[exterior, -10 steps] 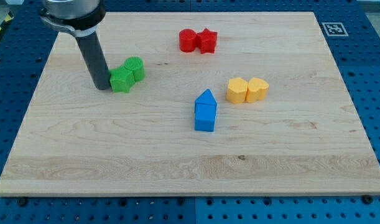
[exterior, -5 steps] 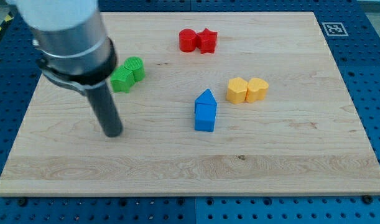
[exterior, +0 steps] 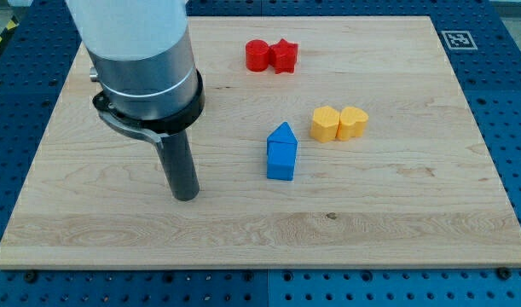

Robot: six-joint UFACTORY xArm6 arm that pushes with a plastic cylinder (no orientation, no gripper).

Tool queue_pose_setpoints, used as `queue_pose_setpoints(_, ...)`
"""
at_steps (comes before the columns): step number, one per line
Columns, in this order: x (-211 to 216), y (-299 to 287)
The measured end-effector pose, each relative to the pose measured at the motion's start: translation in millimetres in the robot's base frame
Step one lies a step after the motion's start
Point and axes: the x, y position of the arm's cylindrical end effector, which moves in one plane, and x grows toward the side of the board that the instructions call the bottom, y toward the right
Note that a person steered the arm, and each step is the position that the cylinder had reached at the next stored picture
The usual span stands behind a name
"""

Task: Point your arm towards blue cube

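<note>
The blue cube sits near the middle of the wooden board, touching a blue pointed block just above it. My tip rests on the board to the left of the blue cube, a little lower in the view, with a clear gap between them. The arm's grey body hides the area above the tip.
A red cylinder and red star touch near the view's top. Two yellow blocks sit side by side right of the blue pair. The green blocks are hidden behind the arm.
My tip has moved from beside the green blocks down and to the right, closer to the blue cube. The arm now covers the green blocks. No block has moved.
</note>
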Motion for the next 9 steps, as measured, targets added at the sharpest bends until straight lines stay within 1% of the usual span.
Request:
queue_pose_setpoints(1,4.0,0.0)
queue_pose_setpoints(2,18.8,11.4)
queue_pose_setpoints(3,26.6,63.4)
queue_pose_setpoints(4,26.8,146.6)
queue_pose_setpoints(7,26.1,194.5)
queue_pose_setpoints(9,26.1,194.6)
